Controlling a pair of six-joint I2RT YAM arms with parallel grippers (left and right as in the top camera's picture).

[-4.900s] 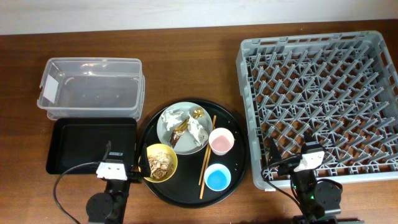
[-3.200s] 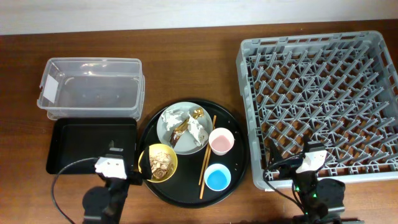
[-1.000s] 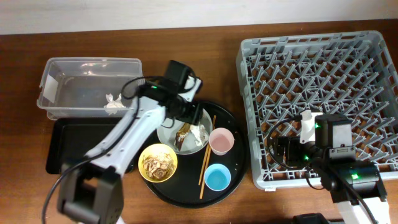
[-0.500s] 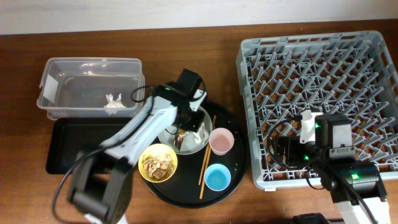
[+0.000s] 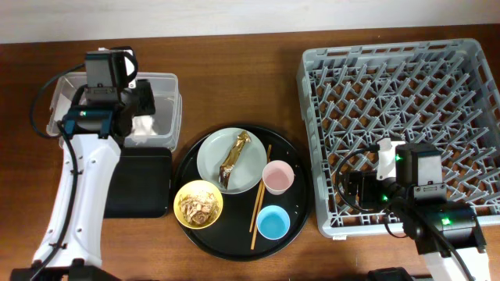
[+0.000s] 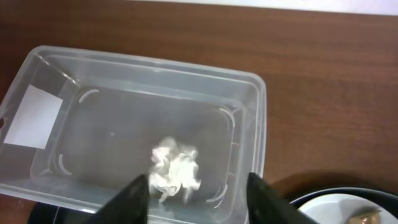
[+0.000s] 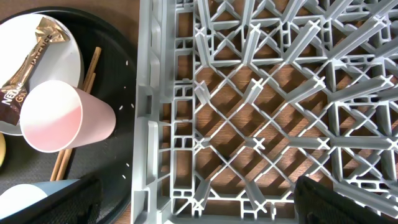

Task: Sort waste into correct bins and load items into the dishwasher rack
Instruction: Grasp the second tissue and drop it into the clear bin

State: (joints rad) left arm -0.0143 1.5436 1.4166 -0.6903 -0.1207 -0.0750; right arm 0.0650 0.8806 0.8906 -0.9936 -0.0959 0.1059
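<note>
The left hand [image 6: 199, 198] hovers over the clear tub [image 6: 249, 124], its fingers about half open with a crumpled tissue [image 6: 176, 177] lying on the tub floor just beyond them. The tub's white label [image 6: 31, 116] sits at the tissue's 9 o'clock in the wrist view. Seen from overhead, the shallow black tray [image 5: 144, 183] lies at the tub's 6 o'clock, touching it or nearly so, partly under the left arm.

The right hand [image 7: 199, 202] is wide open, its fingers at the lower corners of its wrist view, above the near left edge of the dishwasher rack [image 5: 308, 140].

From overhead, the round black tray [image 5: 293, 226] sits on the table [image 5: 234, 86] at the rack's 9 o'clock, just beside it. On it, the plate [image 5: 211, 160] is at 11 o'clock and carries the foil wrapper [image 5: 234, 154]. The yellow bowl [image 5: 187, 191] at 8 to 9 o'clock holds food scraps [image 5: 201, 207]. The pink cup [image 5: 277, 177] stands near 3 o'clock, the blue cup [image 5: 273, 224] at 5 o'clock, and the chopsticks [image 5: 260, 195] lie between plate and cups, running from 12 towards 6.
</note>
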